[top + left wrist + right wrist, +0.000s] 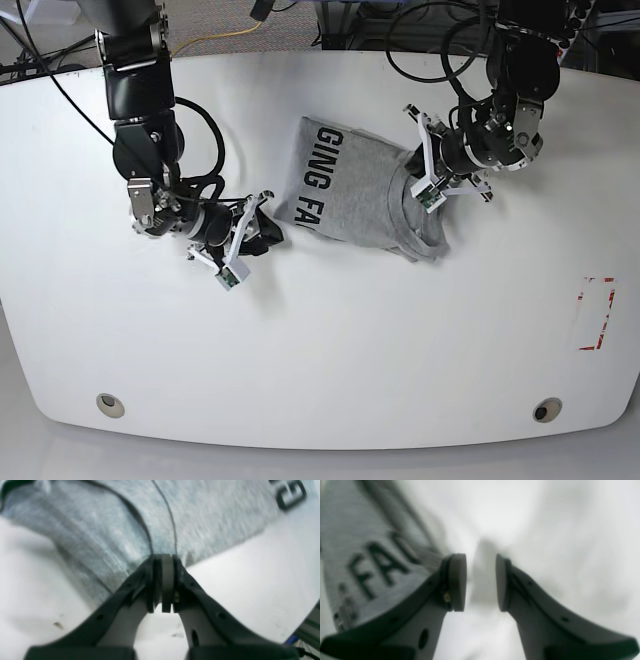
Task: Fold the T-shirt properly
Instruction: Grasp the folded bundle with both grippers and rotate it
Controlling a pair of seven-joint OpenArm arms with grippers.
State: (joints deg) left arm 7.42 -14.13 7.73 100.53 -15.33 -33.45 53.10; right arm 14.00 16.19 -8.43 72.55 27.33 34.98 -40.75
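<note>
The light heather-grey short-sleeved cotton T-shirt (pixel 360 195) with black block capitals lies on the white oval worktop (pixel 330 350), already gathered into a compact, partly folded bundle. Its printed panel lies flat on the side nearer the right arm, and a rumpled, doubled-over edge lies on the side nearer the left arm.

The left pincer (pixel 163 557) is clamped tight on that rumpled edge: in the left wrist view the pads meet on a pinch of grey cloth, with two seam lines running away from the grip. The right pincer (pixel 480 580) stands just beside the printed edge of the T-shirt, over bare worktop. Its jaws are parted with nothing between them, and it touches no cloth.

By my judgement a fold is under way on the left arm's side, with the right arm free and ready to take a hold. The next move calls for carrying the pinched edge across the T-shirt toward the lettering and laying it flat. The right pincer would have to take or pin the printed edge so the bundle does not slide or bunch.

No container of any kind is in view, so nothing is held in one.
</note>
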